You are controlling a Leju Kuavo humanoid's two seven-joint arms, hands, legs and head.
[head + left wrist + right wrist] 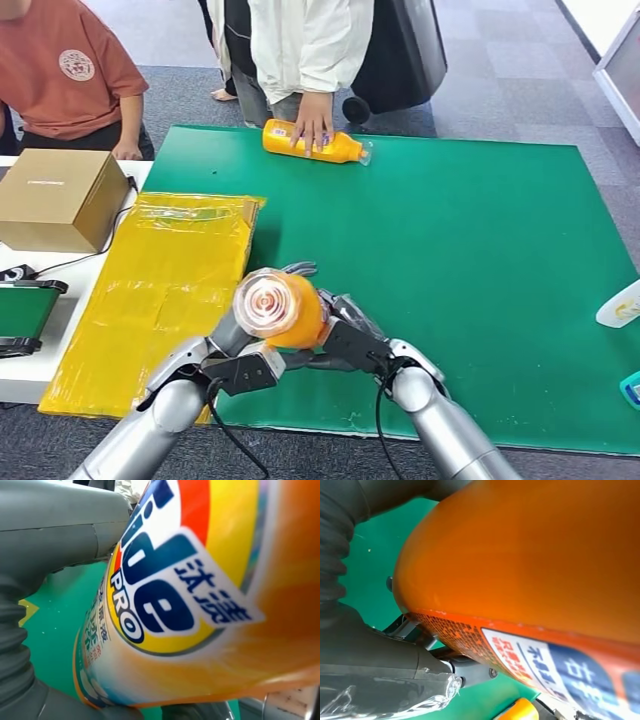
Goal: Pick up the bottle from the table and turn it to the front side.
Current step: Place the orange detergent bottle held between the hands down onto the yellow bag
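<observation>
An orange detergent bottle (283, 308) is held up off the green mat between both hands, its round clear end turned toward my head camera. My left hand (238, 365) grips it from the left and my right hand (349, 335) grips it from the right. The left wrist view is close on the bottle's (181, 605) blue, yellow and white front label, with the left hand's (49, 535) grey thumb beside it. In the right wrist view the bottle's (531, 565) plain orange side and back label edge lie against the right hand (388, 670).
A second orange bottle (317, 142) lies at the far edge of the green mat (468, 260), under a person's hand (312, 122). A yellow sheet (162, 290) covers the mat's left side. A cardboard box (60, 195) stands further left. Small items (623, 305) sit at the right edge.
</observation>
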